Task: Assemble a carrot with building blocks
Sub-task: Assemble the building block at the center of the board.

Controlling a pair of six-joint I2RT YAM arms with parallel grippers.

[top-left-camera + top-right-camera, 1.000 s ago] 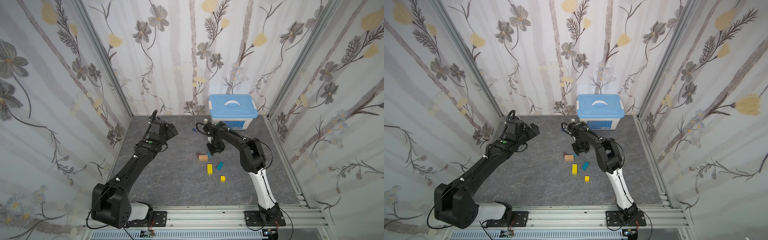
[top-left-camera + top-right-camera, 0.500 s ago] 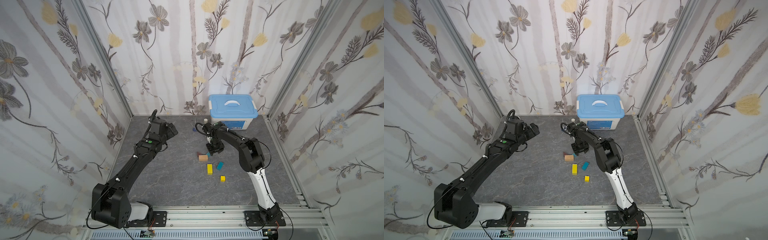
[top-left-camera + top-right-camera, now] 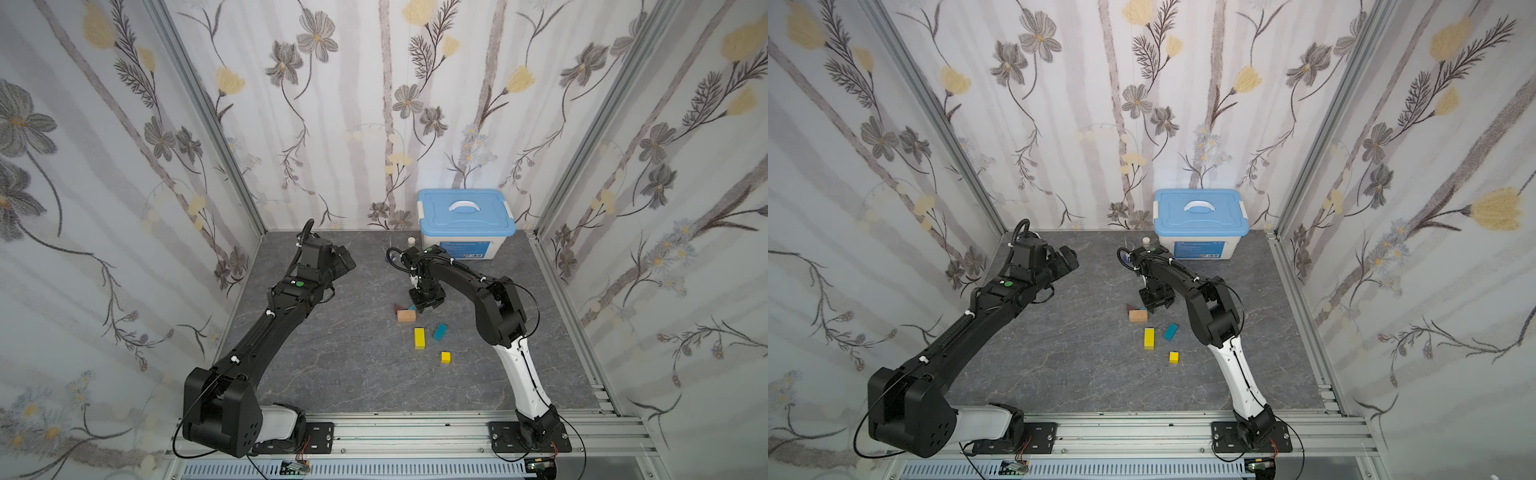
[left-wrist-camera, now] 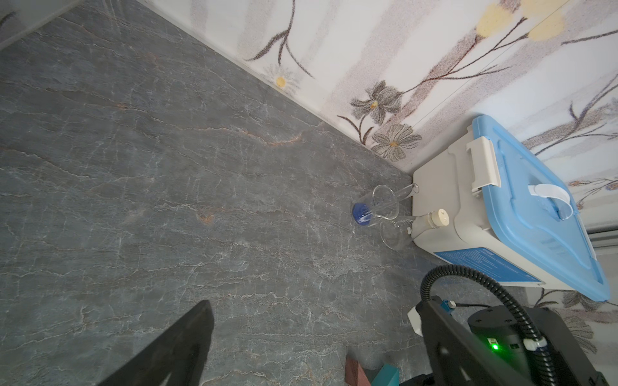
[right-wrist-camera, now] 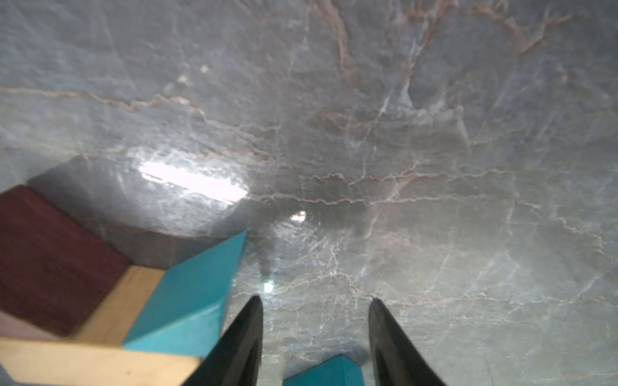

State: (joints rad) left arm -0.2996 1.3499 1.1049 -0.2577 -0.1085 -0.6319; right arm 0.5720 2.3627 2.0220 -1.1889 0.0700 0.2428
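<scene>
On the worktop (image 3: 353, 365) the yellow bar (image 3: 419, 337), lying 12-to-6, sits at 6 o'clock from the half-open, empty right pincer (image 3: 425, 306).

The grey, marble-veined surface (image 3: 332, 353) carried six loose blocks near its middle. A maroon triangle (image 3: 398, 308) and a teal triangle (image 3: 412, 308) lay against the far side of a tan bar (image 3: 406, 316) (the three formed one cluster). Nearer the front lay a yellow bar (image 3: 419, 337), a teal bar (image 3: 439, 331) just beside it, and a yellow cube (image 3: 445, 357), each apart. At the back right stood a blue-lidded white box (image 3: 465, 245), with a glass beaker (image 4: 378, 207) and a corked flask (image 4: 431, 220) beside it.
</scene>
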